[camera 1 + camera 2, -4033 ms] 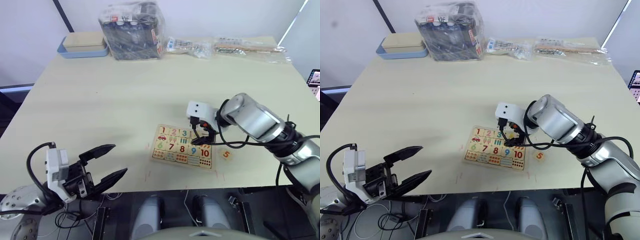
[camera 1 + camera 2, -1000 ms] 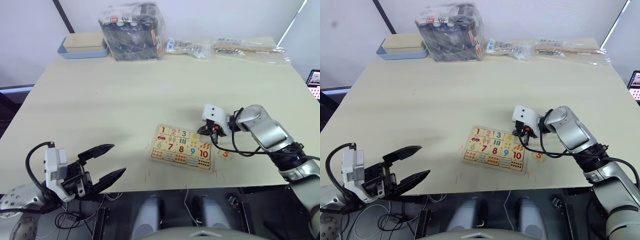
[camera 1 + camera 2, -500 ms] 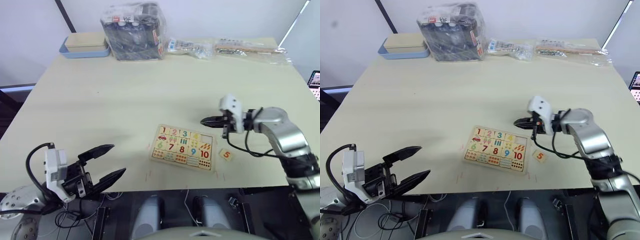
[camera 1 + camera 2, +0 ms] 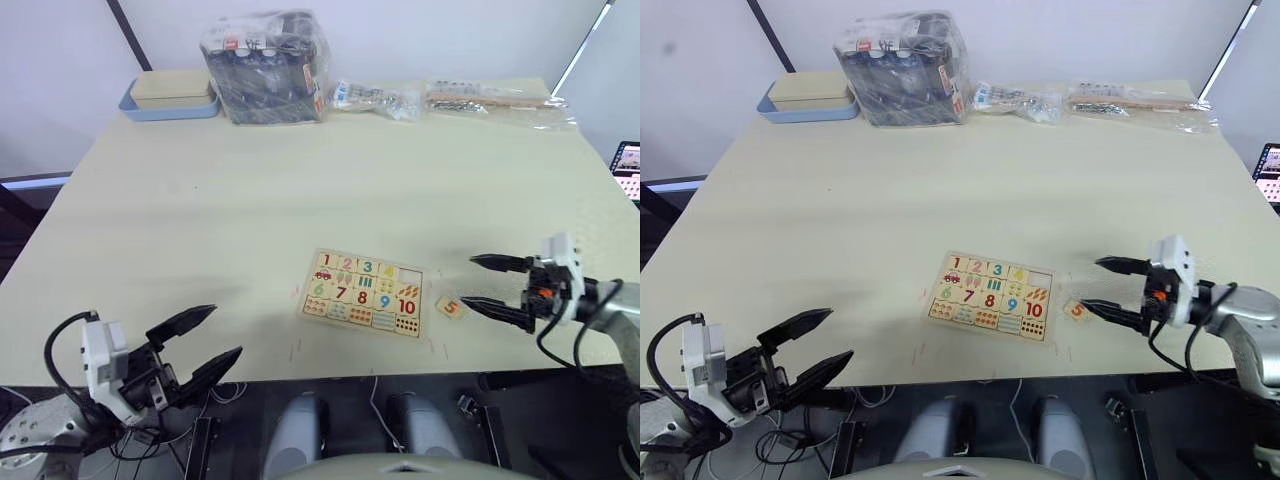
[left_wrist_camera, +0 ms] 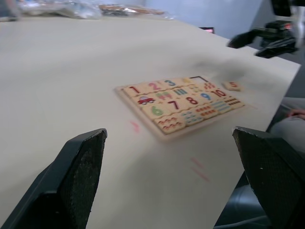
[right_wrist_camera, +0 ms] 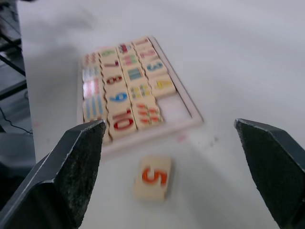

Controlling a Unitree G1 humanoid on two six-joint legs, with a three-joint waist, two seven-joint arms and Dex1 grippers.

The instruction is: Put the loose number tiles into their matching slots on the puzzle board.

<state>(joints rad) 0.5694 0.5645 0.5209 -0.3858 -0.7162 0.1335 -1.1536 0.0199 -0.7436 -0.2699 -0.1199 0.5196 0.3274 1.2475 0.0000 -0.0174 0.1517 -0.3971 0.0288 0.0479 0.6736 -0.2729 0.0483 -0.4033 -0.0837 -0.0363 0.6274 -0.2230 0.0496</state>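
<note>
Puzzle board [image 4: 362,292]: tiles 1–4 seated, end slot [image 6: 174,108] vacant; tile 5 [image 6: 152,177] loose beside. Both jaws released.

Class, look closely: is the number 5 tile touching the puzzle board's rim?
Apart. The right wrist view shows bare table between the 5 tile and the puzzle board rim.
</note>
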